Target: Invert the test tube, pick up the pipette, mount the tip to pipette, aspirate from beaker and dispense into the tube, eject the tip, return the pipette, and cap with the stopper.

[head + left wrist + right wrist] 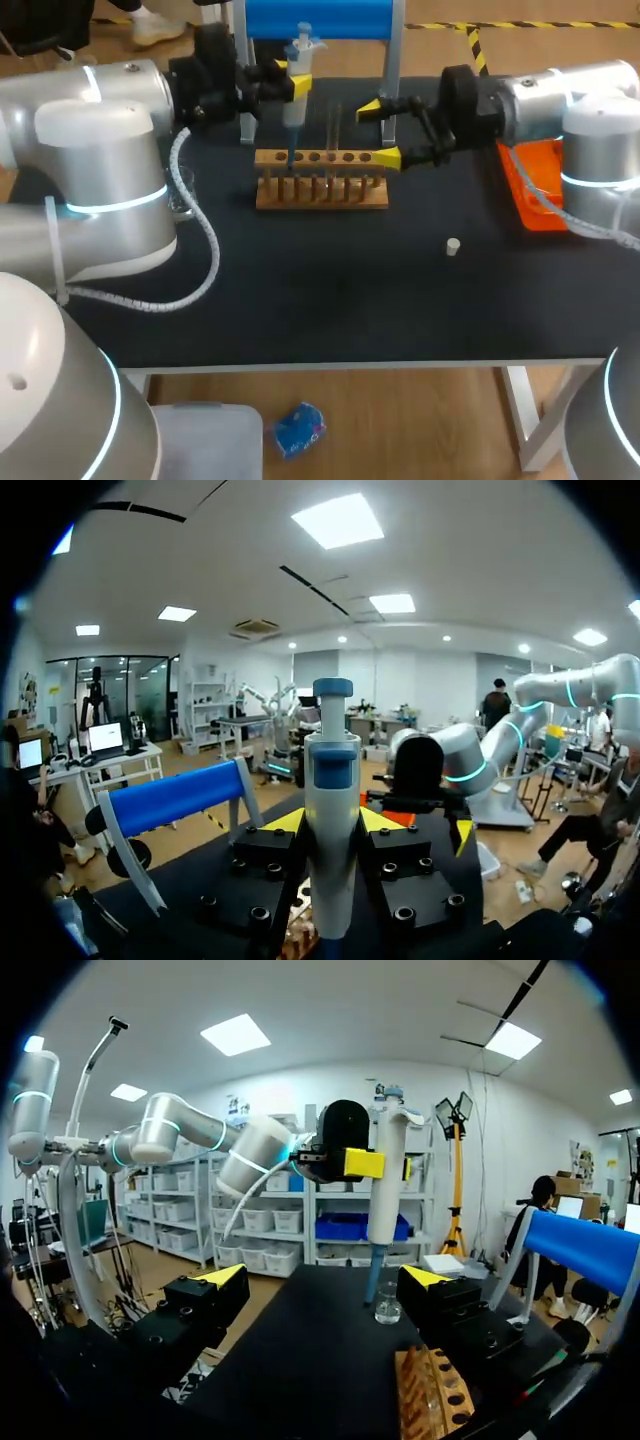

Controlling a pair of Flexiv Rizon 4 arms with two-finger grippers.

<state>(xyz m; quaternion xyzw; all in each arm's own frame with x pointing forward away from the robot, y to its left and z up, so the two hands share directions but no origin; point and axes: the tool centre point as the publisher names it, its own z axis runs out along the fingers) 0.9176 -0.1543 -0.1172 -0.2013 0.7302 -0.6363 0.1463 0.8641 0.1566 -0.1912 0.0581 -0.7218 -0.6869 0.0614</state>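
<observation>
A: How far along would you say this is?

B: Early to middle, by my reading. The slim white-and-blue plastic pipette [294, 108] is in hand. It stands upright in the left fingers [293, 78], which are closed on its barrel from both sides. Its narrow lower end hangs over the left end of the light wooden tube rack [330, 200].

A: Is the tip mounted?

B: I can't tell; the end is too fine to read. I also can't tell whether any liquid has been drawn or dispensed.

A: What's clearly left?

B: Capping. The small white cylindrical stopper [453, 246] lies loose on the matte black desk [330, 300], well apart from the rack, towards the right arm. Ejecting the tip and returning the pipette also look undone.

A: And the right fingers [381, 132]?

B: Spread wide, holding nothing, just beside the rack's right end.

A: Materials?

B: The rack is plain wood, a drilled top bar over a row of pegs. The small clear glass beaker [388, 1305] stands on the desk to the left of the rack; it's smooth and probably slippery. The pipette is hard, smooth plastic, round-bodied and tapering downward. An orange plastic tray [530, 205] sits at the desk's right side. The test tube itself I can't make out with confidence.
</observation>
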